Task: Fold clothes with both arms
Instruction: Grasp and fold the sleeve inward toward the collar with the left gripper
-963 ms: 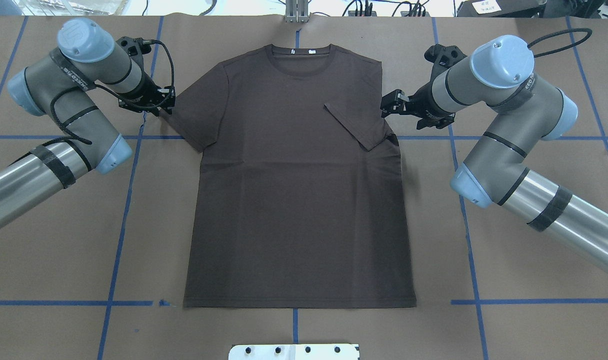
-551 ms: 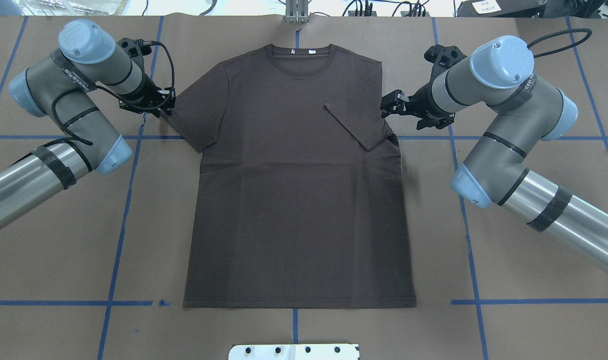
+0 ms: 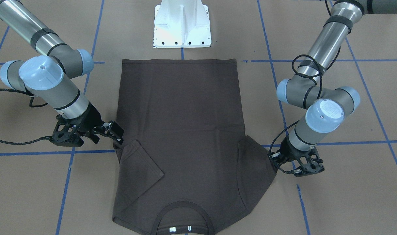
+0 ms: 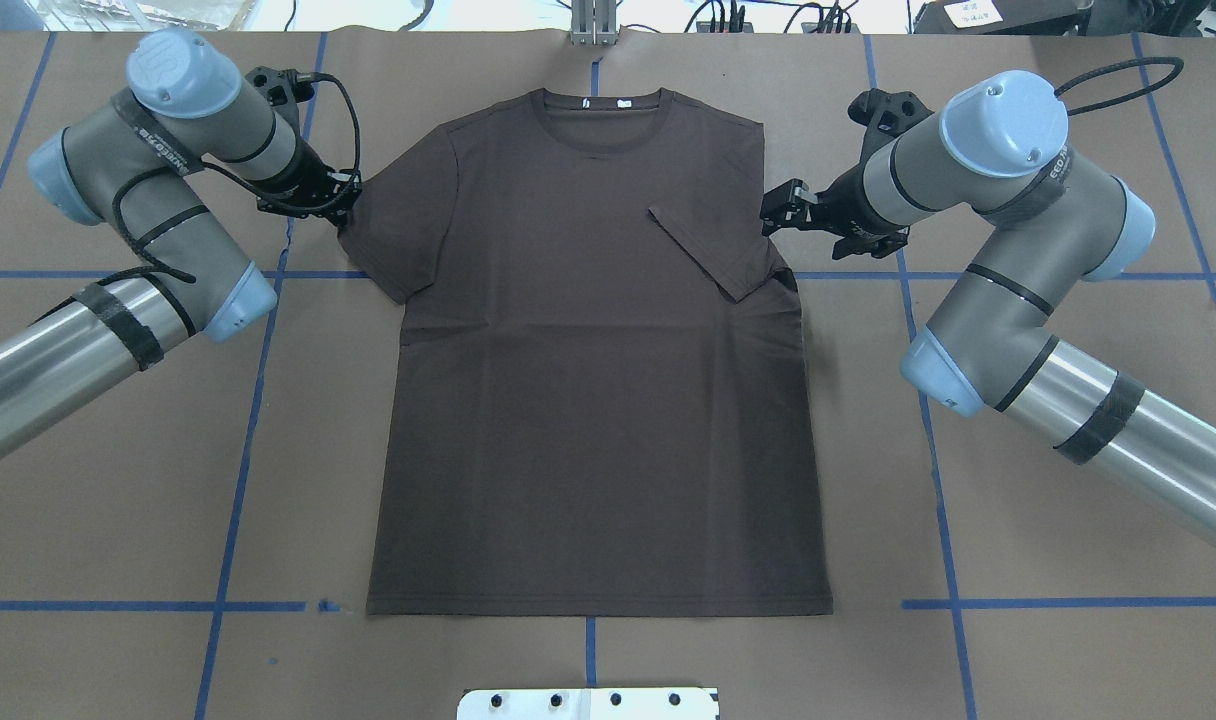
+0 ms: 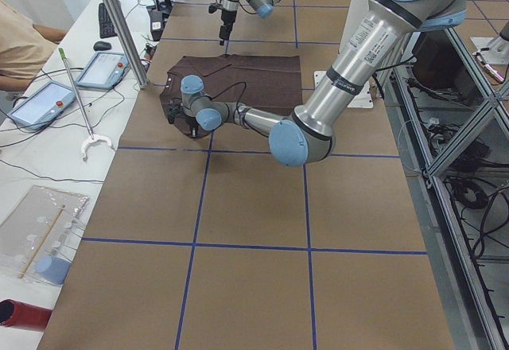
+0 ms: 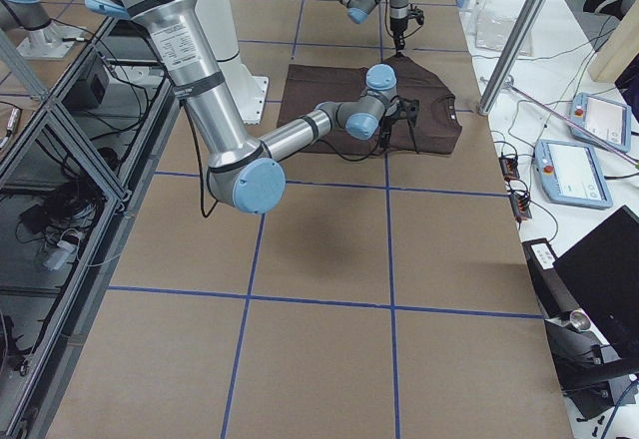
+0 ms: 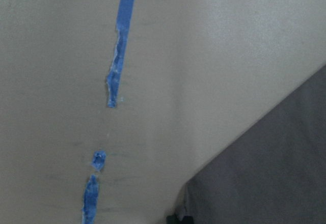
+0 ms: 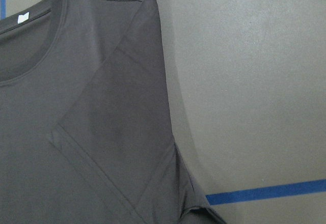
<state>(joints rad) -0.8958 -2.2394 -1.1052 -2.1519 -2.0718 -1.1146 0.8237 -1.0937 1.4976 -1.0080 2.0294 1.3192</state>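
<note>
While the dark brown T-shirt (image 4: 588, 420) lies flat and face up on the paper-covered table (image 4: 1018, 560), collar (image 4: 601, 110) on the side away from the robot, we judge the folding to be only in its opening stage. One step looks done: the right sleeve (image 4: 713, 250) is turned inward and lies across the chest. The left sleeve (image 4: 393, 235) is spread out to the side, not yet folded.

The left gripper (image 4: 346, 208) sits low at that sleeve's outer edge, touching the cloth or all but touching it. Its jaws are closed, seemingly on the edge (the left wrist view shows only a corner of fabric, bare paper and blue tape (image 7: 118, 66)). The right gripper (image 4: 776, 212) hangs just beside the folded shoulder, jaws parted and holding nothing, and its wrist view shows the tucked sleeve lying free.

What is left, as we read it, is to bring the left sleeve in to match, then to fold the long body, whose bottom hem (image 4: 598, 608) lies straight and untouched near the robot. Most of the work is ahead.
</note>
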